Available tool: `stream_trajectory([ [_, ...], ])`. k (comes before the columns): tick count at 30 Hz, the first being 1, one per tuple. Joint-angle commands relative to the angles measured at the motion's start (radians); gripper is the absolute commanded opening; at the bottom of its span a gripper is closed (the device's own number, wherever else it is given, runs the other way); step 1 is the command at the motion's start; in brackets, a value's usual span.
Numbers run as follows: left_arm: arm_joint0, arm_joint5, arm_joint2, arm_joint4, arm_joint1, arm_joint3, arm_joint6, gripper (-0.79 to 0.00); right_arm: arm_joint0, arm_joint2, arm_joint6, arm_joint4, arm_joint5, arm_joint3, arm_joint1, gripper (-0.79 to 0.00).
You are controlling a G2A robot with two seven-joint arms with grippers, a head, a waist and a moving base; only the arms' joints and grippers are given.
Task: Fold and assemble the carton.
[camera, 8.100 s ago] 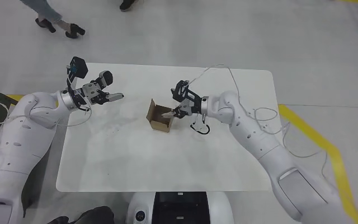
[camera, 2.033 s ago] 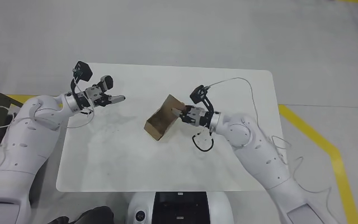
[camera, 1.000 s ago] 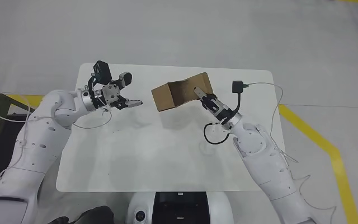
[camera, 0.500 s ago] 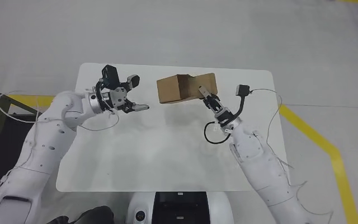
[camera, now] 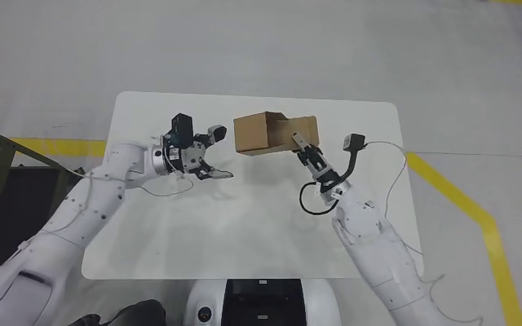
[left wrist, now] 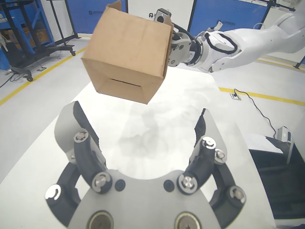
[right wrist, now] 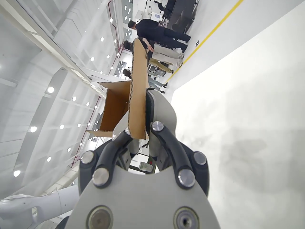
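My right gripper (right wrist: 140,110) is shut tight on one flap (right wrist: 138,89) of the carton (camera: 263,133) and holds it up in the air, off the worktop (camera: 245,236). I think it is held this high so the other arm can get at the sides that would be stuck against the worktop. The box hangs out past the right gripper's tips, with its open end turned back toward that gripper. My left gripper (left wrist: 140,117) is wide open and holds nothing. The carton is right in front of it, close but not touching, and the side facing it has a thin dark slit (left wrist: 124,83), most likely where two flaps meet. Nothing sits between the left gripper and the box. A black cable (camera: 310,200) loops just behind the right gripper. It is near that wrist, so it could snag if I turn the box a lot.
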Motion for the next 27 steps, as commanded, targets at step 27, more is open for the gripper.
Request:
stream_trajectory([
  [27,-0.171,0.011,0.175,0.186,-0.063,0.178,0.333,0.000,-0.021,-0.055,-0.054,-0.003,0.028,0.009,-0.029,-0.785],
])
